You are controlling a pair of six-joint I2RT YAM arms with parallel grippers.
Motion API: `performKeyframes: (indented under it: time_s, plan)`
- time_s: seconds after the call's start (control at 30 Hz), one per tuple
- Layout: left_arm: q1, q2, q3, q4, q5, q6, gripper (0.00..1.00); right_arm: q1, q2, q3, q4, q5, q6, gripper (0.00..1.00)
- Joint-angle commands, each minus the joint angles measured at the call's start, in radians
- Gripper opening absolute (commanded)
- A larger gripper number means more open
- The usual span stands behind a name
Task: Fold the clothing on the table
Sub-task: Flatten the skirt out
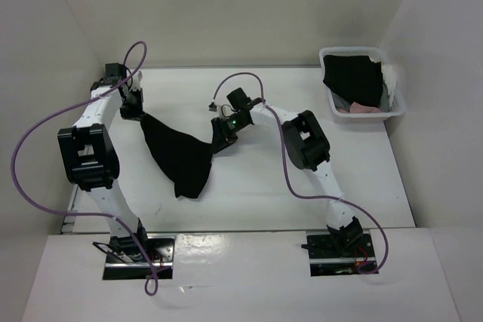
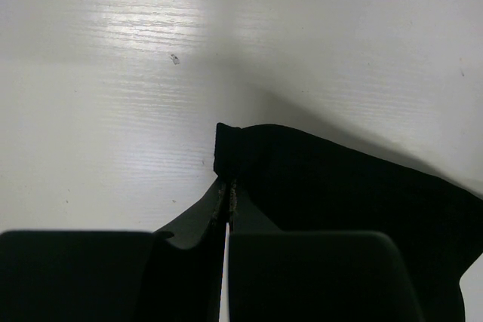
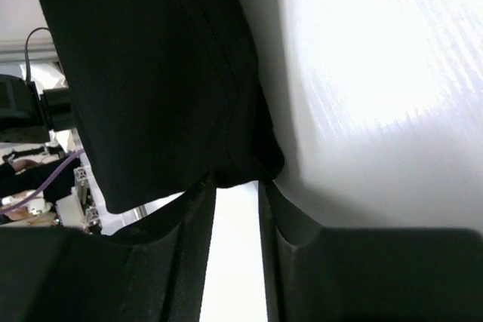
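pinches a cloth (image 2: 339, 201) corner in left hand (image 2: 228, 195), pressed together. closes on a bunched edge at the very tips of right hand (image 3: 237, 183), part-closed. holds cloth up with the left hand only, sloping down to the desk (image 1: 249, 194) by the right hand. expect slip from the shallow right pinch under tension, dropping that edge and skewing the fold.

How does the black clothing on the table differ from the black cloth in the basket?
The clothing is drawn out long across the table, while the black cloth sits bunched up in the white basket. The clothing is on its own, but the black cloth is packed beside a pink piece and a white piece. Both are plain black fabric.
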Motion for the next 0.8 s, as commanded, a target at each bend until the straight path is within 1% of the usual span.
performKeyframes:
  time_s: [0.0,0.23,0.27,0.33,0.47,0.53,0.63,0.67,0.7,0.73,0.77]
  plan:
    - [0.006,-0.042,-0.012,0.009,0.018,0.005,0.00,-0.004,0.017,0.048,-0.009,-0.019,-0.008,0.33]
    - [0.006,-0.042,-0.012,0.009,0.018,0.014,0.00,0.005,0.037,0.094,-0.040,-0.019,-0.017,0.13]
    - [0.006,-0.042,-0.012,0.009,0.018,0.014,0.00,0.005,0.049,0.106,-0.040,-0.019,-0.026,0.06]
    - [0.006,-0.042,-0.012,0.009,0.018,0.014,0.00,0.005,0.050,0.106,-0.049,-0.019,-0.026,0.00]
    - [0.006,-0.042,-0.012,-0.001,0.029,0.014,0.00,0.005,0.050,0.136,-0.078,0.002,-0.039,0.00]
    - [0.006,-0.054,0.013,-0.014,0.041,0.024,0.00,0.005,0.011,0.151,-0.098,0.025,-0.062,0.00]
    - [0.006,-0.094,0.039,-0.034,0.070,0.024,0.00,0.005,-0.079,0.151,-0.109,0.105,-0.077,0.00]
    - [0.006,-0.107,0.039,-0.034,0.070,0.024,0.00,0.005,-0.105,0.151,-0.109,0.163,-0.077,0.00]
    - [0.006,-0.121,0.050,-0.034,0.070,0.033,0.00,0.005,-0.171,0.113,-0.094,0.192,-0.077,0.00]
    - [0.006,-0.158,0.050,-0.034,0.070,0.042,0.00,0.005,-0.208,0.090,-0.062,0.267,-0.086,0.00]
    - [-0.009,-0.176,0.060,-0.034,0.053,0.042,0.00,0.005,-0.246,0.068,-0.048,0.306,-0.086,0.00]
